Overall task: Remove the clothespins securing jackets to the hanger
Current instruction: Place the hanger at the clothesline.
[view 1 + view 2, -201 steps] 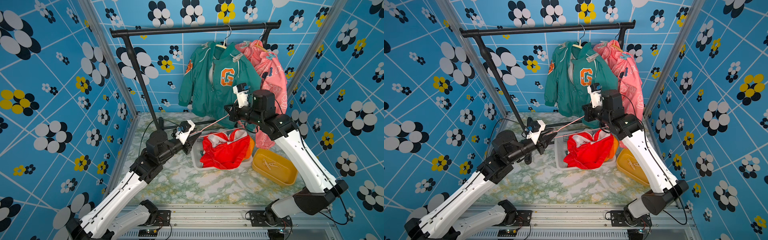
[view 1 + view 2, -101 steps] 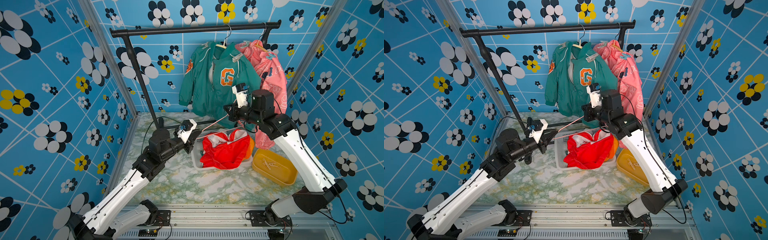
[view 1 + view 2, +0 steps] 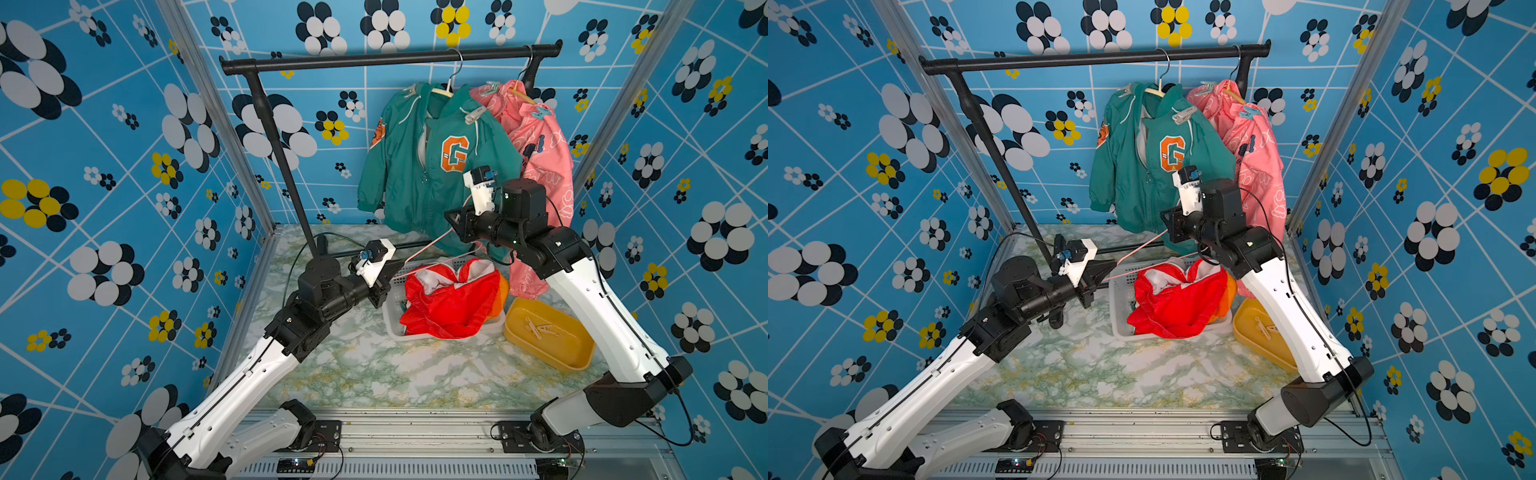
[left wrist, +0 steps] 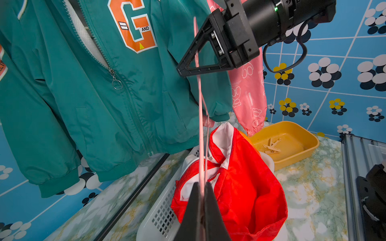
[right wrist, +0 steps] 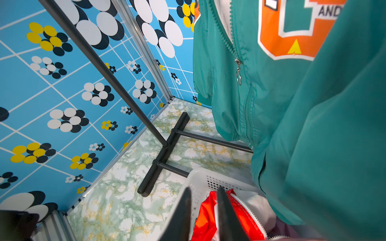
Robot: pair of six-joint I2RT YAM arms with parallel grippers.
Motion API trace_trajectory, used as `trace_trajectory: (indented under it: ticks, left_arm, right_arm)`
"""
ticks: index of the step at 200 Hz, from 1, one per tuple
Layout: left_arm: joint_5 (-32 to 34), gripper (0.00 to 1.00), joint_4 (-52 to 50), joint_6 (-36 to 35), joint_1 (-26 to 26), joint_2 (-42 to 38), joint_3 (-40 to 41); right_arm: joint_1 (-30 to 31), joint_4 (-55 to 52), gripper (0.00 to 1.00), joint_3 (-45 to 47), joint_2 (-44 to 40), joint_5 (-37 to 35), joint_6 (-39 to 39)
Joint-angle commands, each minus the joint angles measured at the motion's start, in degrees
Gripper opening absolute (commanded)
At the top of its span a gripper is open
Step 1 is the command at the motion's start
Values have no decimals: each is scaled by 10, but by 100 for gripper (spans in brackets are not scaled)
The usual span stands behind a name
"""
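Observation:
My left gripper (image 3: 394, 271) (image 4: 201, 184) is shut on one end of a thin pink hanger (image 3: 432, 246) (image 4: 200, 125). The hanger slants up to my right gripper (image 3: 451, 220) (image 5: 203, 191), whose jaws stand apart with the hanger still between them. A red jacket (image 3: 453, 299) (image 4: 240, 177) lies crumpled in the white basket (image 3: 392, 322). The green jacket (image 3: 415, 178) and pink jacket (image 3: 540, 137) hang on the rail. A whitish clothespin (image 3: 475, 114) and a pale teal clothespin (image 3: 540, 110) clip their shoulders. Loose clothespins (image 3: 538, 328) (image 4: 271, 146) lie in the yellow tub (image 3: 577, 357).
The black rail (image 3: 374, 58) stands on a slanting post (image 3: 282, 158) with a cross foot (image 5: 165, 154) on the marble tabletop (image 3: 374, 374). Blue flowered walls close in the left, back and right sides. The basket and tub sit at the right.
My right gripper has opened and let go of the pink hanger. My left gripper has shut on the hanger's lower end after moving a little to the right.

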State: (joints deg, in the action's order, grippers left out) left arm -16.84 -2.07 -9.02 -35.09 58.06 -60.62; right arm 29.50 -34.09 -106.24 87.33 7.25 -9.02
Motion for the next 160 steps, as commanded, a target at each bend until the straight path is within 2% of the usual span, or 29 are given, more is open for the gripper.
trace_trajectory:
  ticks: [1,16,21,27,93,136,160]
  left_arm:
    - [34,0,-15,-14,4,-17,-17]
    - [62,0,-31,-28,4,-39,-16]
    - [69,0,-35,-31,3,-46,-15]
    - [75,0,-40,-34,4,-54,-13]
    - [164,0,-65,-64,4,-134,-2]
    - [269,0,-24,-65,3,-192,14]
    - [346,0,30,-70,3,-189,18]
  right_arm:
    - [2,10,52,-2,-8,-15,4]
    - [2,11,59,3,-15,-24,4]
    - [2,12,66,5,-18,-26,4]
    - [2,15,68,9,-22,-29,5]
    - [1,38,72,50,-71,-73,9]
    - [-2,56,77,105,-129,-120,18]
    - [-4,57,77,121,-137,-131,17]
